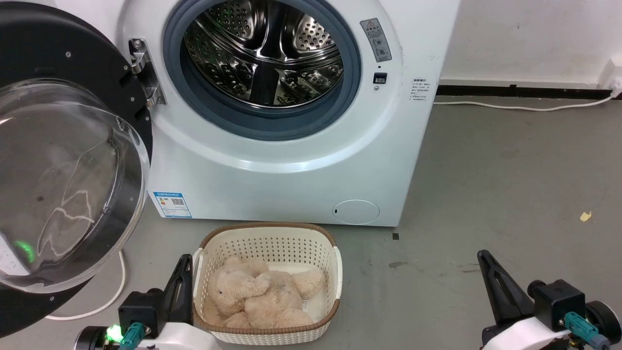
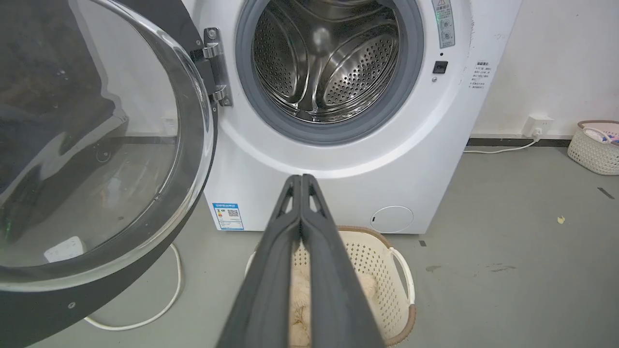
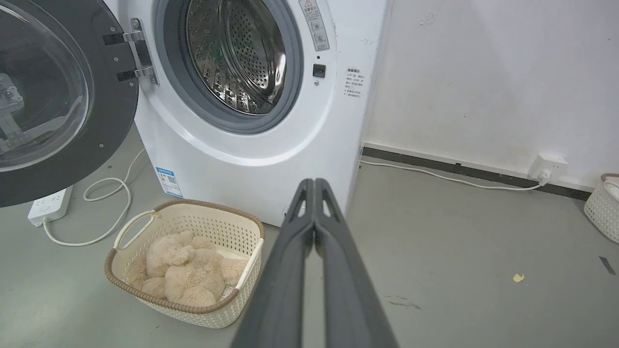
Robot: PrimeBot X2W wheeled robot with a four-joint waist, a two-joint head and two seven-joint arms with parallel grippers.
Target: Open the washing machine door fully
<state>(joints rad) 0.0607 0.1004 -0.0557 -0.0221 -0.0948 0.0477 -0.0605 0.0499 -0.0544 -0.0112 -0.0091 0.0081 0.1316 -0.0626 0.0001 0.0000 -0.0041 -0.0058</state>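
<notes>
Washing machine door [image 1: 68, 184]: swung wide, left of drum opening, hanging on hinge. Left gripper [image 2: 301, 181]: fingers pressed together, empty, just beside basket [image 1: 267, 232]. Right gripper [image 3: 314, 183]: likewise clenched on nothing, well apart from door.

Grey floor [image 1: 510, 184] — white washer [image 1: 272, 180] stands on it w/ a cream brown-rimmed basket [image 1: 335, 272] just in front. Left of the washer: white power strip [image 3: 48, 205] + looped cable [image 3: 129, 195]. Right side: small yellow scrap [image 1: 586, 216], dark smudges [image 1: 398, 265], 2nd basket [image 3: 602, 208] by the wall
</notes>
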